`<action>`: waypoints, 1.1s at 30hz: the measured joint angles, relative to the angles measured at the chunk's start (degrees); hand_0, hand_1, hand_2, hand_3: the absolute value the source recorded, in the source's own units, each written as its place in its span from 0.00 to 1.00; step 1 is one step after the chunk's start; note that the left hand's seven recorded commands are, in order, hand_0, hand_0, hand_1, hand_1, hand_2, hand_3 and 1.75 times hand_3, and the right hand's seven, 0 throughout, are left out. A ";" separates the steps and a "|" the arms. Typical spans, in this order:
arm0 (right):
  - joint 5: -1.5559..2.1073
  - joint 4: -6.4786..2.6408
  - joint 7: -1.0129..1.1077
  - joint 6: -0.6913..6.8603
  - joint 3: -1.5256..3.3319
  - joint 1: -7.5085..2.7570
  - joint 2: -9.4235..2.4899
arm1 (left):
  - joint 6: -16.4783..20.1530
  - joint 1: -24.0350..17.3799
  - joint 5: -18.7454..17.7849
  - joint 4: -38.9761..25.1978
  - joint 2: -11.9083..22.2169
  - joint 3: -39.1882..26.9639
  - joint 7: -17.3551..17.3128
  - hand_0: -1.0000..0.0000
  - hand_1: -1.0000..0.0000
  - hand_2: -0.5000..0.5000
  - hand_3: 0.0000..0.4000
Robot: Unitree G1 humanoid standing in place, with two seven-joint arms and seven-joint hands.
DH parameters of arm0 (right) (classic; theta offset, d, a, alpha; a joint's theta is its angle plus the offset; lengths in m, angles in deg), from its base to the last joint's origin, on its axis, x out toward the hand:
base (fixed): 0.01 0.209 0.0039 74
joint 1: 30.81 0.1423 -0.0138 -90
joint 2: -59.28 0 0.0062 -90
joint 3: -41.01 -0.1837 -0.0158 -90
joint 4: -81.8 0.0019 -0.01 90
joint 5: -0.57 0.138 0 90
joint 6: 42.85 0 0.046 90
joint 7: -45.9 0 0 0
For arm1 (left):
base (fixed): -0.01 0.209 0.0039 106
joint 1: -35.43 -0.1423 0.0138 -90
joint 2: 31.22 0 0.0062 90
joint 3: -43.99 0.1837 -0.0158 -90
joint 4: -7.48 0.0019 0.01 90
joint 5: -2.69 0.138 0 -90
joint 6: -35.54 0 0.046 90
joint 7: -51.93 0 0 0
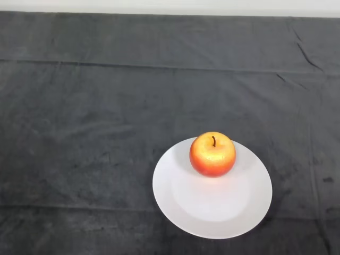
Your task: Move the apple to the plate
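Note:
A red and yellow apple (212, 154) with a dark stem stands upright on a white round plate (212, 210). It rests on the far part of the plate, near its back rim. The plate lies on the dark cloth at the lower middle right of the head view.
The dark cloth (95, 133) covers the whole table, with a fold line running across the far part. A pale strip of wall or table edge (170, 6) shows at the very top.

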 measured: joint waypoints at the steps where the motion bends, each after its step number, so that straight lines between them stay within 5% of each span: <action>1: 0.00 0.00 0.00 0.00 0.00 0.00 0.00 | 0.00 0.00 -0.01 0.00 0.00 0.00 0.00 1.00 1.00 0.50 0.00; 33: 0.00 0.00 0.00 0.00 0.00 0.00 0.00 | -0.05 -0.11 -0.31 0.03 0.00 0.00 0.06 1.00 1.00 0.50 0.00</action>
